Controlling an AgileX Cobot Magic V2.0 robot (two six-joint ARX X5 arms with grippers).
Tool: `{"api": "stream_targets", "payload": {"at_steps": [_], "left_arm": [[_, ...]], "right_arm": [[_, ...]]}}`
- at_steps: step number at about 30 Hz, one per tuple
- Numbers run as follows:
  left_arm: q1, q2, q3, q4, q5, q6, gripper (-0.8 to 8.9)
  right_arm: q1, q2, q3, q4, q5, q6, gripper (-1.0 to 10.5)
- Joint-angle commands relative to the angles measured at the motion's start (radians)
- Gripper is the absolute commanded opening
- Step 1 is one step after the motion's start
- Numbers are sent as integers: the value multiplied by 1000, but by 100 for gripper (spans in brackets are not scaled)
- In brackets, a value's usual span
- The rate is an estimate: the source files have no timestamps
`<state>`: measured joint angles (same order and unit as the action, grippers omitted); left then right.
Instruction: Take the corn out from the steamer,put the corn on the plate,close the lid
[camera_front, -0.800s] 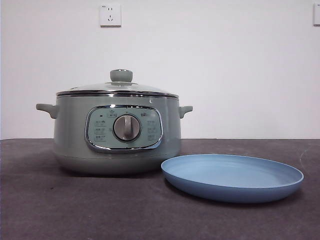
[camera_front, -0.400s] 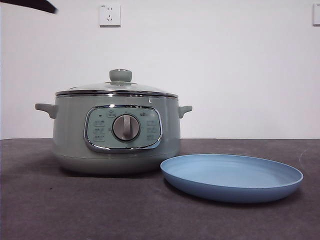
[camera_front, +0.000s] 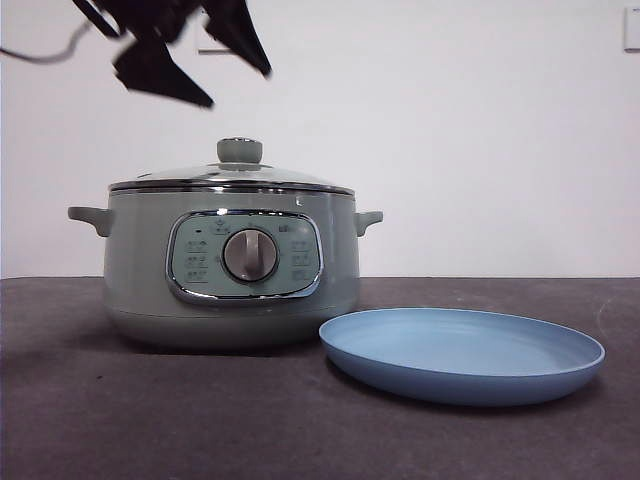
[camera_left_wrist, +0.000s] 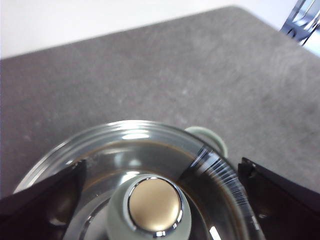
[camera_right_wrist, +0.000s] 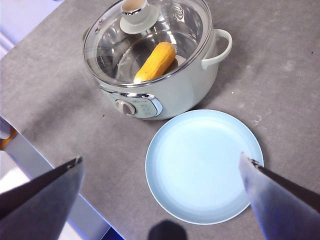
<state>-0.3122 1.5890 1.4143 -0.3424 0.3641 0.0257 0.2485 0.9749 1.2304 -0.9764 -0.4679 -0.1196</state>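
The pale green steamer (camera_front: 232, 270) stands left of centre with its glass lid (camera_front: 235, 175) on. My left gripper (camera_front: 237, 88) hangs open just above the lid's knob (camera_front: 240, 151), touching nothing. In the left wrist view the knob (camera_left_wrist: 154, 203) sits between the spread jaws of the left gripper (camera_left_wrist: 162, 161). Through the lid (camera_right_wrist: 185, 25) the yellow-orange corn (camera_right_wrist: 156, 61) shows lying inside the steamer (camera_right_wrist: 175, 90). The light-blue plate (camera_front: 462, 355) lies bare to the right of the pot. High above the plate (camera_right_wrist: 202, 165), my right gripper (camera_right_wrist: 161, 158) is open and out of the front view.
The dark grey table (camera_front: 200, 420) carries only the pot and the plate. A white wall stands behind, with a socket (camera_front: 633, 25) at its top right. The table's near edge (camera_right_wrist: 60, 165) and a metal frame (camera_left_wrist: 305, 20) beyond its far corner show in the wrist views.
The left arm has come in from the top left corner and dropped toward the lid's knob. The pot, lid and plate have not moved.
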Motion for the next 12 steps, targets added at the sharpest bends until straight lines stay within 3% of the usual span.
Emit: {"api": "stream_targets", "payload": {"at_steps": [1, 12], "left_arm": [[-17, 43, 0, 29, -42, 6, 566], [-49, 123, 0, 19, -135, 40, 565]], "right_arm": [[2, 0, 3, 2, 3, -1, 617], [2, 0, 3, 3, 6, -1, 617]]}}
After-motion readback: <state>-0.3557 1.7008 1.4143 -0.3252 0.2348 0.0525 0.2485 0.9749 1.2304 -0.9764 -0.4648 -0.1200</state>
